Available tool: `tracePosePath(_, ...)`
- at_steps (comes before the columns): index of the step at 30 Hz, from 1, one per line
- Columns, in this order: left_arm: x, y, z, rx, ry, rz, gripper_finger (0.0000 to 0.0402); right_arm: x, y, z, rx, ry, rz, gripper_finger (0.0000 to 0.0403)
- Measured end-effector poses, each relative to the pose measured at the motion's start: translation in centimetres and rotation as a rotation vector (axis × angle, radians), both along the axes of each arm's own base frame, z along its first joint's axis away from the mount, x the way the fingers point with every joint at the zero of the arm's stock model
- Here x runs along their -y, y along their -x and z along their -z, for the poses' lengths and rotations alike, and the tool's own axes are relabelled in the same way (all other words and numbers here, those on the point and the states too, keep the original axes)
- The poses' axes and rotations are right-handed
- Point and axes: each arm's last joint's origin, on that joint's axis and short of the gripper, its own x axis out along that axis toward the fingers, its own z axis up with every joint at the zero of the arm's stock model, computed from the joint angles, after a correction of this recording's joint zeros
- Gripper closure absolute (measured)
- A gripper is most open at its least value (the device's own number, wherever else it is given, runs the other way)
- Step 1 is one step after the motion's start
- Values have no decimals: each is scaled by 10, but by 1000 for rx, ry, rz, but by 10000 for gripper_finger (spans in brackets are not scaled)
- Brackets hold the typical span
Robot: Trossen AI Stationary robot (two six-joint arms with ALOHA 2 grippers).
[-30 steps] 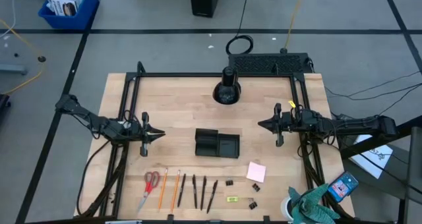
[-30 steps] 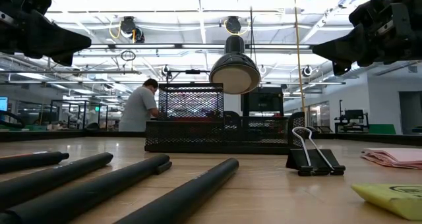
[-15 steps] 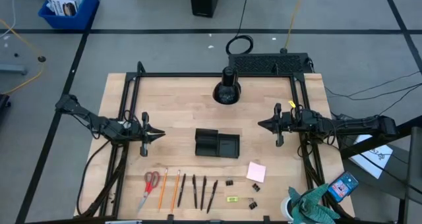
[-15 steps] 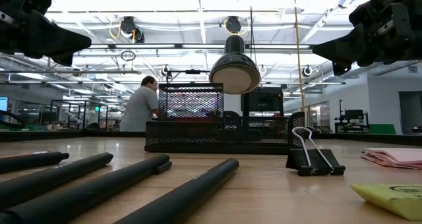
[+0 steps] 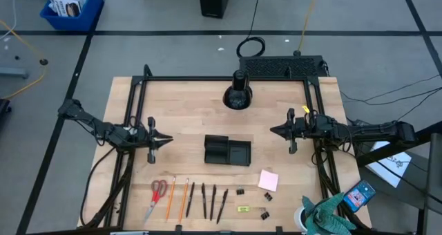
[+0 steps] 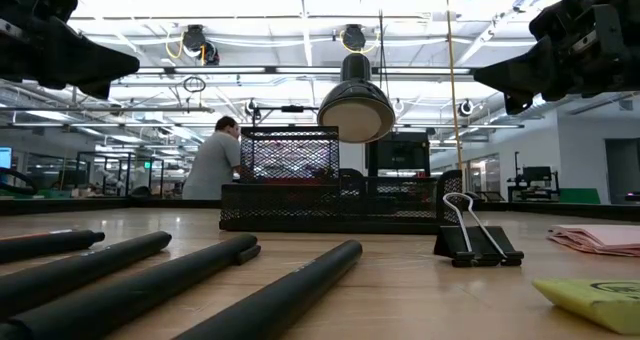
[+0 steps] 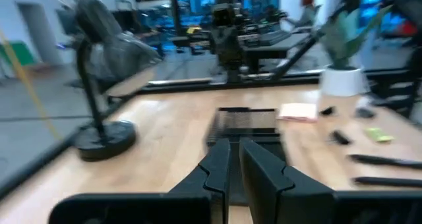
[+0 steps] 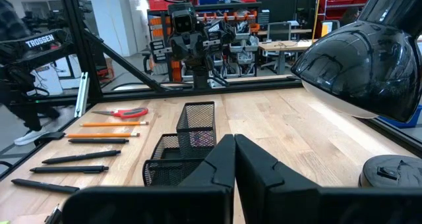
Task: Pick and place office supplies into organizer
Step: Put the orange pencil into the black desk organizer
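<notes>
The black mesh organizer (image 5: 226, 151) stands mid-table between both arms. Along the near edge lie red-handled scissors (image 5: 158, 191), two orange pencils (image 5: 177, 198), several dark pens (image 5: 207, 201), black binder clips (image 5: 240, 191), a pink sticky-note pad (image 5: 268, 180) and a yellow-green piece (image 5: 243, 209). My left gripper (image 5: 167, 139) hovers slightly open to the organizer's left, pointing right. My right gripper (image 5: 273, 130) hovers shut to its right, pointing left. In their wrist views the left fingers (image 7: 231, 165) are slightly open and right fingers (image 8: 234, 159) closed, both on nothing, with the organizer (image 8: 184, 151) ahead.
A black desk lamp (image 5: 237, 93) stands on the far middle of the table, its shade (image 6: 356, 105) behind the organizer. A blue phone (image 5: 359, 193) and a potted plant (image 5: 324, 218) sit off the near right corner. A person (image 6: 212, 160) is in the room behind.
</notes>
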Motion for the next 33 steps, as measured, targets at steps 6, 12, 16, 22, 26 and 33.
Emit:
tracePosePath(6,-1,0,-1,11,-27,-24,360,0,0,0,1,0,0,403)
tracePosePath(12,-1,0,-7,90,234,-24,360,0,0,0,0,0,0,403)
tracePosePath(16,-1,0,-10,131,408,-19,360,0,0,0,1,0,0,403)
tracePosePath(22,-1,0,-11,147,474,-18,360,0,0,0,1,0,0,403)
tracePosePath(26,-2,1,-20,223,488,-17,360,0,0,0,5,0,0,403)
tracePosePath(33,6,-6,-38,-21,532,-161,360,0,0,-5,45,134,6,403)
